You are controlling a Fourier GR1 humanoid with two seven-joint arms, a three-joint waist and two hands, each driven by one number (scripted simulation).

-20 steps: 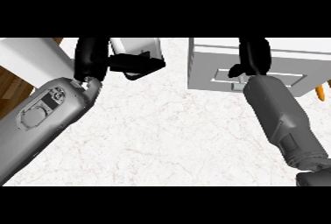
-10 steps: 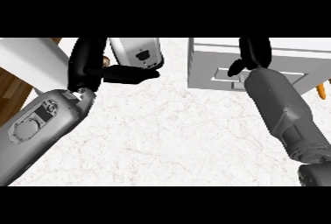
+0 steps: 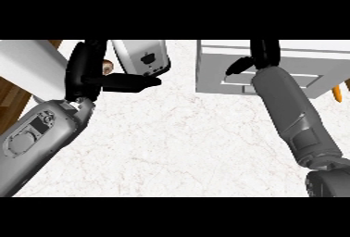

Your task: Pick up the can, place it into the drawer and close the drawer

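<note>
My left hand (image 3: 85, 69) is at the upper left of the head view, open beside a small brownish can (image 3: 107, 67). Only a sliver of the can shows between the palm and the thumb, which juts out to the right. At the upper right is the light grey drawer unit (image 3: 301, 60), its front panel and handle (image 3: 236, 79) facing me. My right hand (image 3: 263, 51) lies on the drawer unit above the handle, fingers straight and running up out of view, thumb (image 3: 237, 66) bent to the left.
A grey appliance (image 3: 145, 56) stands just right of my left hand at the top edge. A white block (image 3: 27, 65) and wooden floor (image 3: 12, 95) lie at the far left. An orange object (image 3: 338, 92) pokes out right of the drawer unit. White marble counter (image 3: 178, 139) spreads between my forearms.
My left hand has come lower and nearer, its forearm swinging left, so more of the grey appliance shows. The right hand has stayed at the drawer unit.
</note>
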